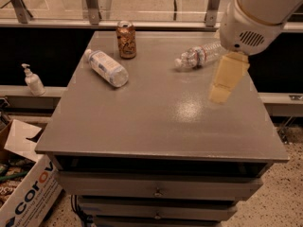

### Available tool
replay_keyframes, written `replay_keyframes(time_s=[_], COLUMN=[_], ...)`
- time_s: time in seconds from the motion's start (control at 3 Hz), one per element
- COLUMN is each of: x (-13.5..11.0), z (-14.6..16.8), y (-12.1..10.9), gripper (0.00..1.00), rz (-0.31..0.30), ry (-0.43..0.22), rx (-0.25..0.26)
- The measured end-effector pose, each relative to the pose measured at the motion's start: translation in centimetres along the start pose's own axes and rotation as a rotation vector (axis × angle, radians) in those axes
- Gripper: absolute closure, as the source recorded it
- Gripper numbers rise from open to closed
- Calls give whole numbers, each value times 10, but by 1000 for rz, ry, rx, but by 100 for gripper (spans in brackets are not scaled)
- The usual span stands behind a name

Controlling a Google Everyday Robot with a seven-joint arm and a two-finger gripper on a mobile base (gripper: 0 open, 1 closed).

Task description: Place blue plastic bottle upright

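Observation:
The blue plastic bottle lies on its side at the back left of the grey table, with its white cap pointing toward the back-left corner. It is clear, with a wide pale blue-and-white label. My gripper hangs from the white arm at the upper right. It hovers over the right half of the table, far to the right of the bottle, and holds nothing that I can see.
A brown can stands upright just behind the bottle. A crinkled clear bottle with a red band lies at the back right, partly behind my arm. A white pump bottle stands on a ledge to the left. A cardboard box sits on the floor at lower left.

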State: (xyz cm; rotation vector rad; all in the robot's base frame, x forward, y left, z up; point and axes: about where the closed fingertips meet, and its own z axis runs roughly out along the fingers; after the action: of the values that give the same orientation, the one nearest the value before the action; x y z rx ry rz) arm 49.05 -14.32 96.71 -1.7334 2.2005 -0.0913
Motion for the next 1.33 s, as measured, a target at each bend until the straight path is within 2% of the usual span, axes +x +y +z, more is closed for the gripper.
replay_keyframes(time_s=[0.33,0.67,1.0,1.33], x=[-38,-104,-100,-108], z=[17,60,66,74], y=[-13,-45,-43,-60], gripper=[0,0,0,0], rz=[1,12,16,43], ry=[-13,-36,-26,-19], rx=[0,-6,-7,10])
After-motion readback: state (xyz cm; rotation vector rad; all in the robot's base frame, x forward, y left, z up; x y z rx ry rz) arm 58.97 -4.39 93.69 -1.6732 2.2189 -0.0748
